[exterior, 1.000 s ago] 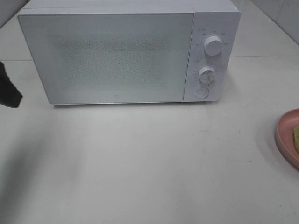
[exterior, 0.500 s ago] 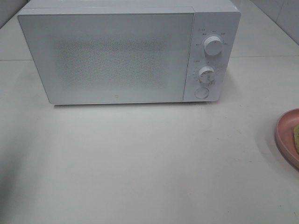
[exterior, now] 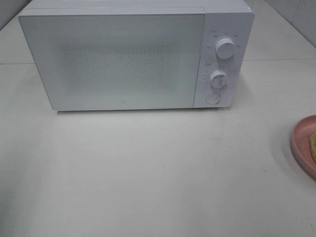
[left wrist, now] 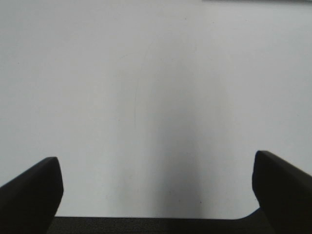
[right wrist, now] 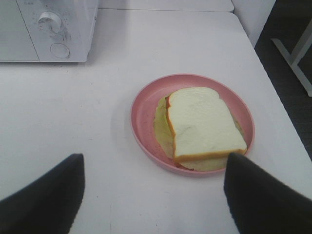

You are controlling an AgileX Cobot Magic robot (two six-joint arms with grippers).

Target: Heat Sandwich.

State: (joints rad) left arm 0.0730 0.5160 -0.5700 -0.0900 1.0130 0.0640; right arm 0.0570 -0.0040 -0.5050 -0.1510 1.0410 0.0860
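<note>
Right gripper (right wrist: 153, 195) hangs over the table (exterior: 148, 173), jaws wide apart and empty. Just beyond it the sandwich (right wrist: 202, 127) sits on its pink plate (right wrist: 144, 114). Left gripper (left wrist: 156, 192) spread wide over bare tabletop. Farther back, the microwave (exterior: 128, 54), door shut.

One microwave (exterior: 128, 57) is showing, carrying two knobs (exterior: 225, 50) and one round button (exterior: 213, 98). One pink plate (right wrist: 146, 112) is holding one sandwich (right wrist: 202, 122). Two grippers are appearing: left gripper (left wrist: 156, 192), right gripper (right wrist: 156, 190).
</note>
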